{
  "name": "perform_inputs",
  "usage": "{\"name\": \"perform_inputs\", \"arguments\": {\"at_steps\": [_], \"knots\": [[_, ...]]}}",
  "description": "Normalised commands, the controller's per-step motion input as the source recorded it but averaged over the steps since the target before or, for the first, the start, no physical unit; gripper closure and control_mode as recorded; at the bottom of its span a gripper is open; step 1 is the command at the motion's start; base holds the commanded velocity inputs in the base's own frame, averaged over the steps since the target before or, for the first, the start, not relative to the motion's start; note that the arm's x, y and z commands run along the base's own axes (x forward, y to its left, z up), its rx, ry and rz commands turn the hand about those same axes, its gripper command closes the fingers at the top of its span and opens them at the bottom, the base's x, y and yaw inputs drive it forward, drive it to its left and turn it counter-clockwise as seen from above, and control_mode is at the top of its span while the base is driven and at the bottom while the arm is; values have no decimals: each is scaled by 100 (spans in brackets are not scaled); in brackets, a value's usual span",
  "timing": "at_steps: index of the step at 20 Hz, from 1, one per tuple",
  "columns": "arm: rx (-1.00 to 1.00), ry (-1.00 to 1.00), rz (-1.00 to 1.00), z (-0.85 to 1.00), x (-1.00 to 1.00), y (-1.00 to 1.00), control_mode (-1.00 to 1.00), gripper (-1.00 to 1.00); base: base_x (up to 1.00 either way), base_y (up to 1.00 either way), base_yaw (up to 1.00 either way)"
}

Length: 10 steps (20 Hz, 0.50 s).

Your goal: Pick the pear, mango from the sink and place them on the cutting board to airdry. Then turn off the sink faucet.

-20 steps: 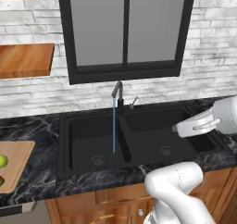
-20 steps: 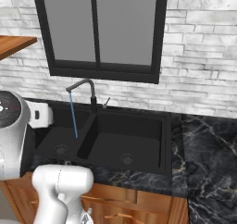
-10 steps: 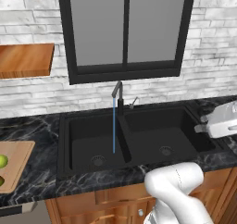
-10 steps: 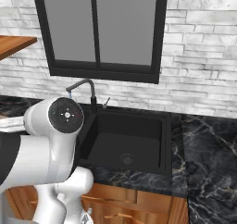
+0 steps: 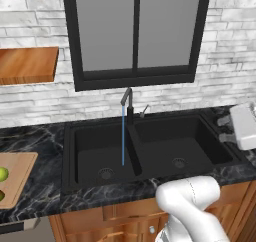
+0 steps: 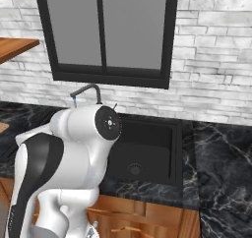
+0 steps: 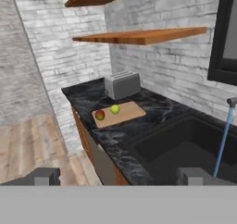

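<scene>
The pear [image 7: 115, 109] and the mango [image 7: 99, 115] lie on the cutting board [image 7: 129, 112], near each other but apart, the pear nearer the toaster [image 7: 122, 84]. In the left base view the board [image 5: 20, 176] shows at the left edge of the surface [image 5: 45, 146] with the pear [image 5: 3, 174] on it; a second greenish fruit edge sits lower at the frame border.

The sink [image 5: 150, 146] is set in the dark marble surface under the window [image 5: 135, 33]. Both basins hold nothing but their round drains. The faucet [image 5: 128, 103] stands at the rear between the basins, and a thin blue stream of water [image 5: 123, 136] falls from its spout into the left basin. The small silver lever [image 5: 144, 109] sits just right of the faucet base. In the hand view the stream [image 7: 223, 140] shows at the right, above the sink [image 7: 185, 149].

The gripper [image 7: 120, 176] has its two finger tips set wide apart at the bottom of the hand view, with nothing between them. In the left base view the hand [image 5: 244, 126] hangs at the right edge, over the surface beside the sink. Two wooden shelves [image 7: 139, 35] are mounted on the brick wall above the toaster.
</scene>
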Motion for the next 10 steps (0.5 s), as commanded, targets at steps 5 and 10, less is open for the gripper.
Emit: {"name": "perform_inputs", "arguments": {"at_steps": [5,10], "knots": [[3,-18,9,-8,28,-15,-100,-100,0,0,0],[4,-10,8,-9,41,-25,-100,-100,0,0,0]]}}
